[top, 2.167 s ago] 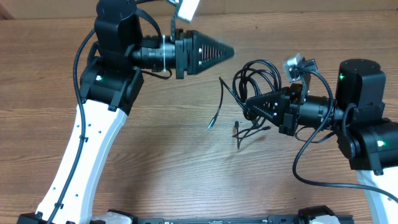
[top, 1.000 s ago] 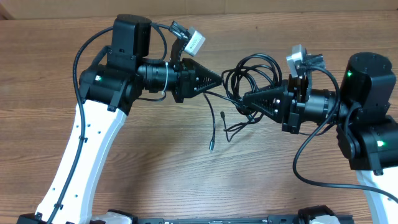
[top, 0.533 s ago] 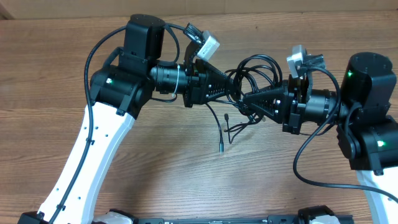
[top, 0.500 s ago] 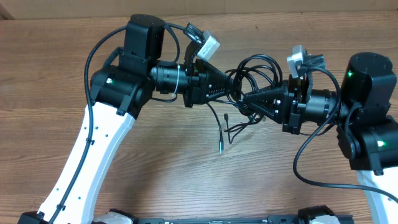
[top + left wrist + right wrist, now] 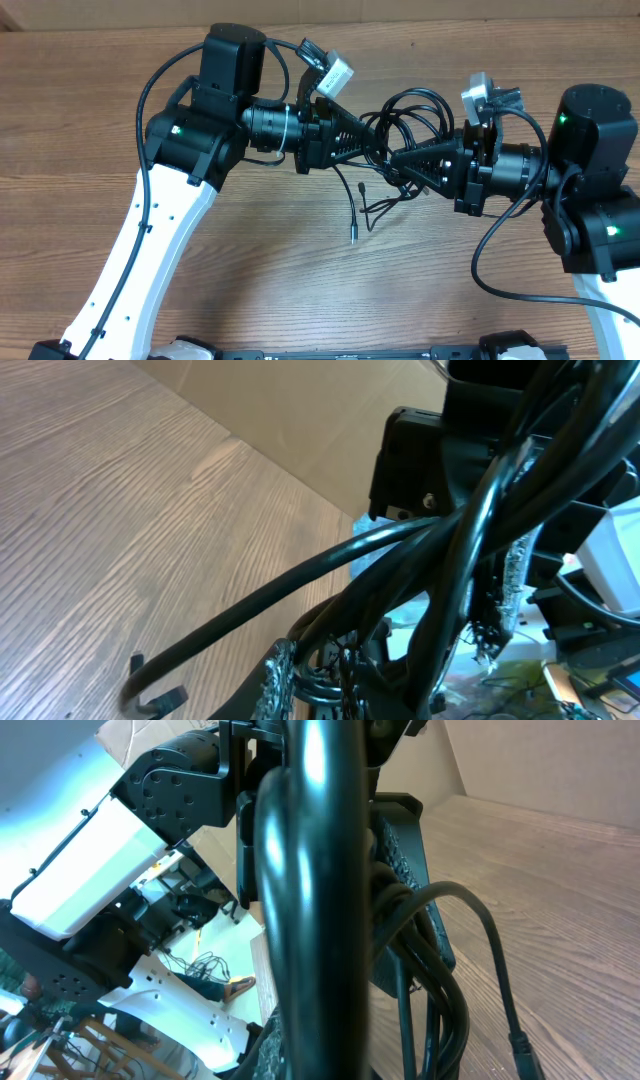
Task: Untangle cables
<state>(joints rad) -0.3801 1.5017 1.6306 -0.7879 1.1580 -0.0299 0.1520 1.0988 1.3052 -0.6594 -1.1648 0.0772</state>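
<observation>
Looking down on one wooden table point(image 5: 300, 300) with two robot arms meeting near its middle. Pointing in from the left with the left gripper point(image 5: 372, 140), poking its fingers into one tangle of thin black cables point(image 5: 392, 118); hard to tell whether clamping or merely sitting among the strands. Trailing below the tangle in at least two loose ends, the longer finishing in a plug tip point(image 5: 353, 238). Pointing in from the right with the right gripper point(image 5: 397, 158), pinching tight on that same tangle, just beside the left one. Too knotted for counting separate cords.
</observation>
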